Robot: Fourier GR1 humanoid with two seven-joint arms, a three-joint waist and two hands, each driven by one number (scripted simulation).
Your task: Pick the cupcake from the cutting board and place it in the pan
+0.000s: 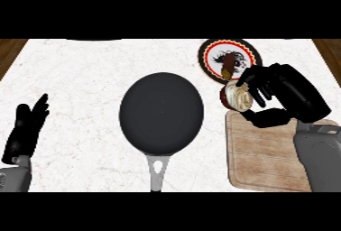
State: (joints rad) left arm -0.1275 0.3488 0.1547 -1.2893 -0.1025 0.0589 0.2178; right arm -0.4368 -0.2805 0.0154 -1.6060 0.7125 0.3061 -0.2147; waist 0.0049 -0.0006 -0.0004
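The cupcake, pale with a dark wrapper edge, is held off the wooden cutting board by my right hand. The fingers curl over its top and the thumb closes under it, and it lies tilted on its side. It hangs above the board's far left corner, just right of the black pan. The pan sits at the counter's middle with its grey handle pointing toward me. My left hand rests open at the left edge, fingers up.
A round decorated plate with a red and black rim lies behind the cupcake, at the counter's far right. The white marble counter has brown wood showing at both far corners.
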